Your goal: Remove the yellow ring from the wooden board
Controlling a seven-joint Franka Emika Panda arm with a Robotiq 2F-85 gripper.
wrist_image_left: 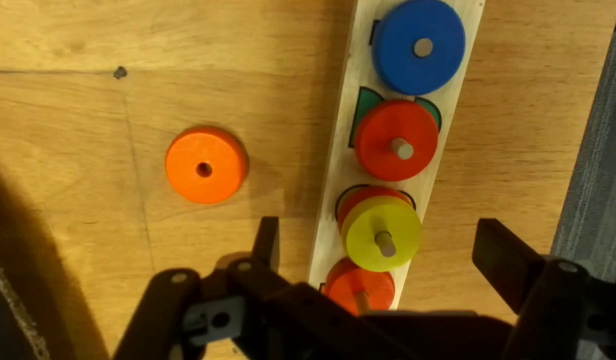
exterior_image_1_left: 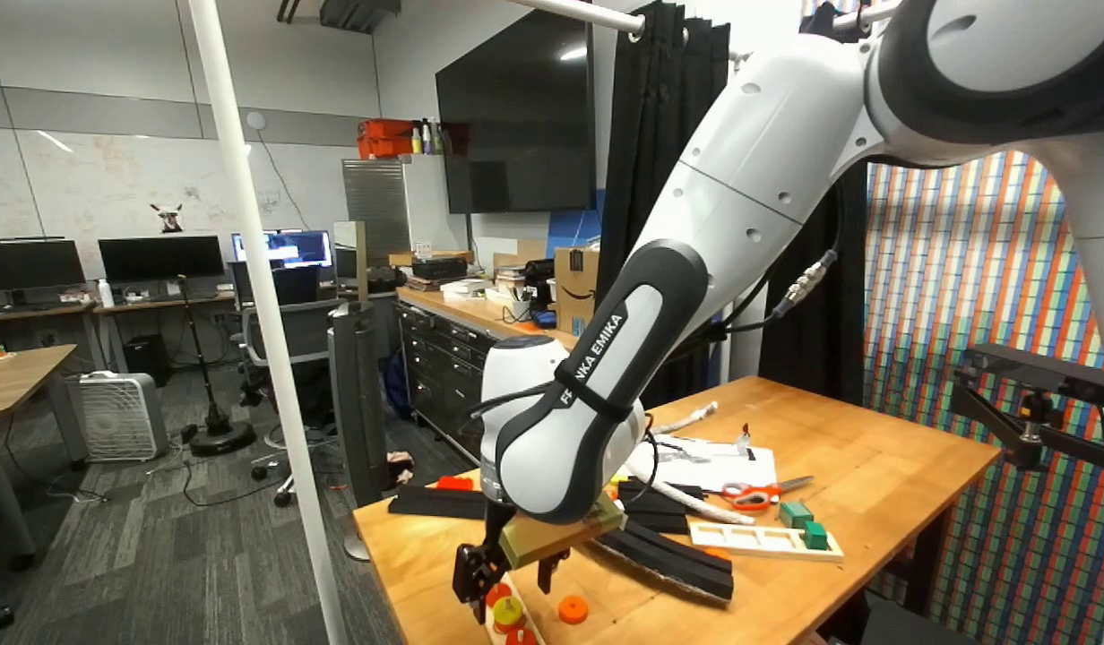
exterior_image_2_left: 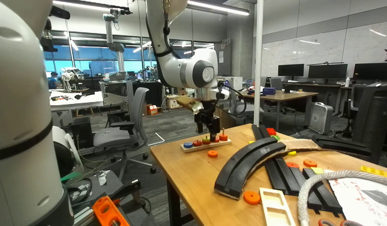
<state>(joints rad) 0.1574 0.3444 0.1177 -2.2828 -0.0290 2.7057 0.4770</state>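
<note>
The yellow ring (wrist_image_left: pixel 379 218) is found on the wooden board (wrist_image_left: pixel 345 167), threaded on a peg (wrist_image_left: pixel 385 244) whose end stands proud of the centre hole; a red ring (wrist_image_left: pixel 362 194) lies directly beneath and props it clear of the wood. The peg bars sideways removal, so an upward lift appears to be required. The pincer (wrist_image_left: pixel 378 240) has its jaws well apart and holds nothing — in the wrist view one jaw shows on either side of the yellow ring, with a gap at both. It spans the board across its narrow width, presumably so that closing meets the rim and avoids neighbours such as a second red ring (wrist_image_left: pixel 390 127) and, farther off, a blue ring (wrist_image_left: pixel 415 65), each on its own peg. An orange ring (wrist_image_left: pixel 203 150) lies flat on the table (wrist_image_left: pixel 288 100) beside the board, no peg through its hole. Removal is judged not yet done; the grasp seems next. Point of concern: closing too low could catch the red ring underneath, and the jaws' exact height cannot be settled here.
</note>
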